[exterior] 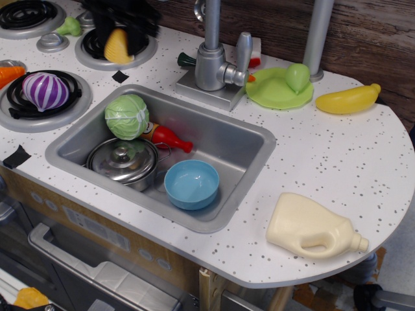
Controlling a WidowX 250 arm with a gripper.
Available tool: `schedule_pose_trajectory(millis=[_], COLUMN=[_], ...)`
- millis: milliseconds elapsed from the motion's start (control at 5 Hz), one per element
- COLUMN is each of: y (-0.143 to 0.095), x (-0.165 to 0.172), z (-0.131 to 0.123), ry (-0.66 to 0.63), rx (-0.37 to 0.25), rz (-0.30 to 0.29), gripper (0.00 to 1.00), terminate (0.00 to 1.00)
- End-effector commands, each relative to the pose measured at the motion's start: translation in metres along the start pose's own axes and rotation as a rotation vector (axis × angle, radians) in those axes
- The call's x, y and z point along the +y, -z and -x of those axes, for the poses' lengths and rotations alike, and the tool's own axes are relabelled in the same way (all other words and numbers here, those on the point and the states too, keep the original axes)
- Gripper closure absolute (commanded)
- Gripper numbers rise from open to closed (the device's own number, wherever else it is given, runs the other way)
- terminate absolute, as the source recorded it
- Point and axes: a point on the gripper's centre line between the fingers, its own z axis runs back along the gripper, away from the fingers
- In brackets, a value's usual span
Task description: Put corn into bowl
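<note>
Back left of the worktop (337, 162): black gripper (120, 31), motion-blurred, its upper part cut by the top edge. The jaws are closed on the corn (117, 46), which hangs below them, lifted clear over the rear right burner (97, 50); only the yellow lower end shows. A small black tape patch (119, 76) lies on the worktop just in front of that burner.

Sink (214, 139) sunk in the middle of the worktop. The bowl (190, 184), light blue, open side up, sits at the sink's front edge, well apart from the corn. To its left, touching or nearly so, a lidded steel pot (122, 161). A green cabbage toy (126, 116) rests at the sink's back left, with a red bottle-like toy (168, 137) just beside it.

Left edge: purple striped toy (45, 91) on the front burner.

Behind the sink: faucet (214, 61). To its right, lime-green plate (275, 91) carrying a green pear-like toy (297, 76). Near the back right edge, long yellow banana-like toy (347, 100). Front right corner: cream jug (311, 228) lying on its side.
</note>
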Motion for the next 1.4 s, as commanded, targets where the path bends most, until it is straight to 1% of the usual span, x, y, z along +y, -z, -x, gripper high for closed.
schedule_pose_trajectory(millis=[0,200,400,600,800,1000,1200], y=[-0.009,0.004,0.016,0.021,0.025,0.028,0.028], x=[-0.034,-0.052,-0.064,-0.074,-0.083,-0.086,-0.086], z=[0.021,0.034,0.044,0.054,0.057,0.057,0.057], ry=[-0.134,-0.188,-0.227,-0.261,-0.276,-0.262,-0.262], rx=[-0.041,-0.027,-0.033,-0.024,-0.048,-0.11,-0.11], rz=[0.07,0.117,0.172,0.238,0.235,0.254,0.254], gripper=[1.0,1.0,1.0,1.0,0.0,0.0,0.0], terminate=[0.0,0.0,0.0,0.0,0.0,0.0,0.0])
